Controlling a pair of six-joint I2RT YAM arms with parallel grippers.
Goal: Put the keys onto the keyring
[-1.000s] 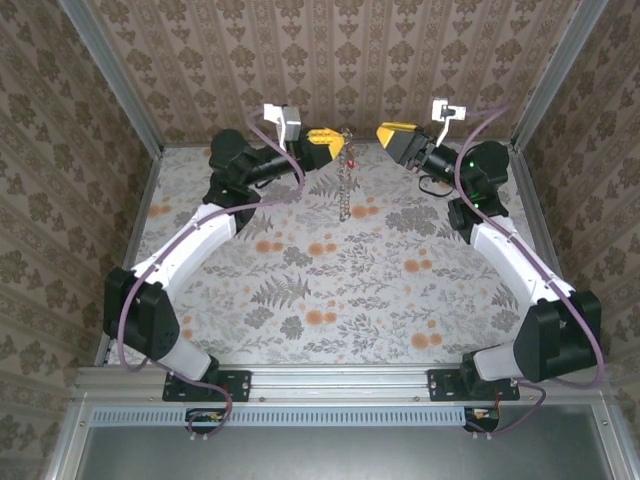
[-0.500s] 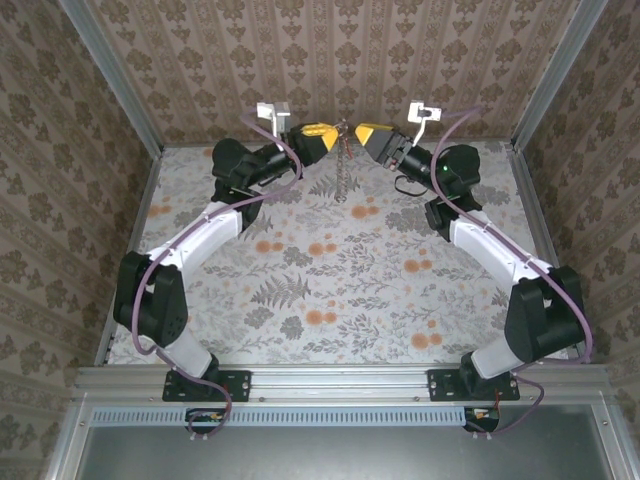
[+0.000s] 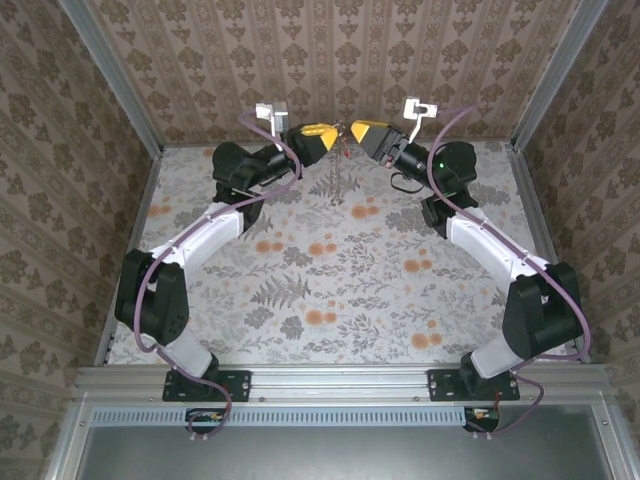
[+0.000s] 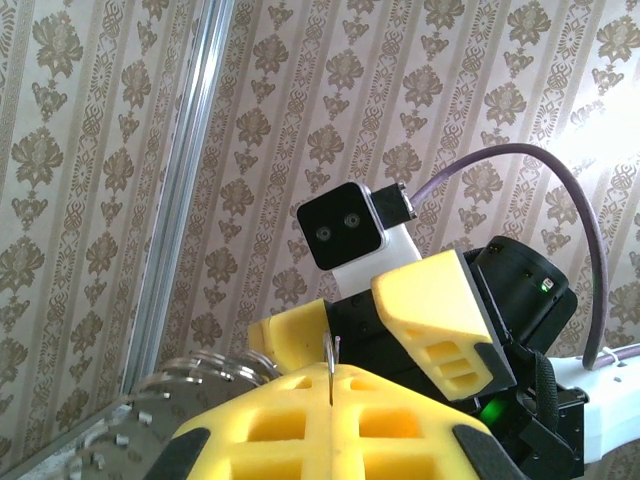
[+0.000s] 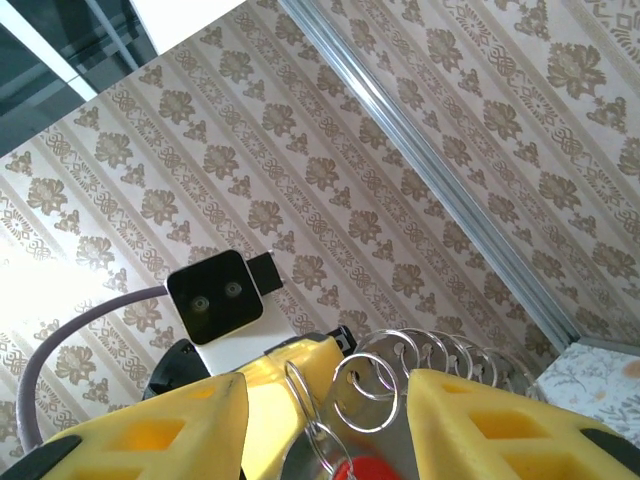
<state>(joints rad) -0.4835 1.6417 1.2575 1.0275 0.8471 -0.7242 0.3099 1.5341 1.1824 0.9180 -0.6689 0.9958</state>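
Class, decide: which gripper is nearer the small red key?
Right: the red key sits between the open jaws of the right gripper. The left gripper, shut, pinches the keyring just beyond.

The flat table top (image 3: 400, 300) wears a pale cloth printed with orange flowers and grey fern leaves (the pattern runs out to the wallpapered walls on three sides). A silver aluminium rail (image 3: 340, 383) closes the near edge. A black base plate (image 3: 205, 385) is bolted toward the rail's left end, a second black plate (image 3: 470, 385) toward its right. Far across from the rail, a thin, shiny silver metal keyring chain (image 3: 337, 185) dangles over the cloth; whether its lowest link touches, I cannot tell.
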